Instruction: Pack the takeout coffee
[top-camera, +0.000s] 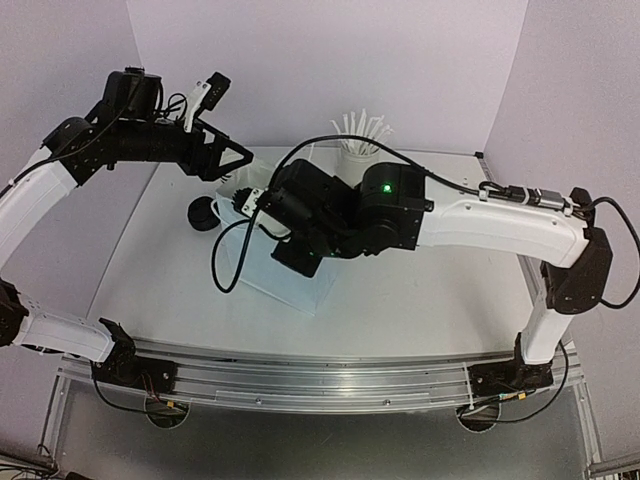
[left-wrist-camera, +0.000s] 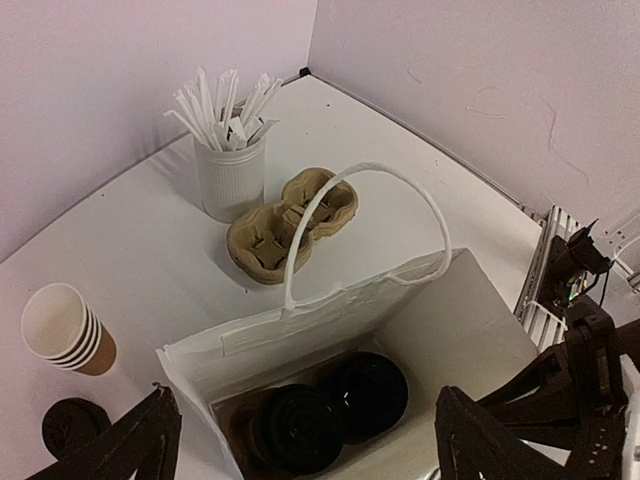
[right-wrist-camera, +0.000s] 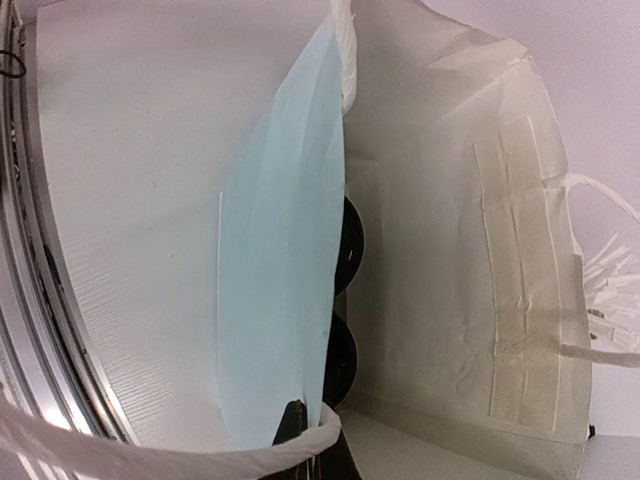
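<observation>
1. Left wrist view looks down into the open white bag. Two lidded cups sit side by side at its bottom.
2. It alone shows an empty carrier just beside the stick cup, and stacked cups near a loose lid.
3. From the right wrist, only black lid edges show between the bag walls.
4. Left gripper hovers above the bag, fingers wide apart.
5. Right gripper sits at the bag's rim with one fingertip showing on each side, but I cannot tell its grip.

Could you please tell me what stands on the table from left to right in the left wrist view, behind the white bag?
stack of brown paper cups → white cup of sticks → pulp cup carrier
</observation>
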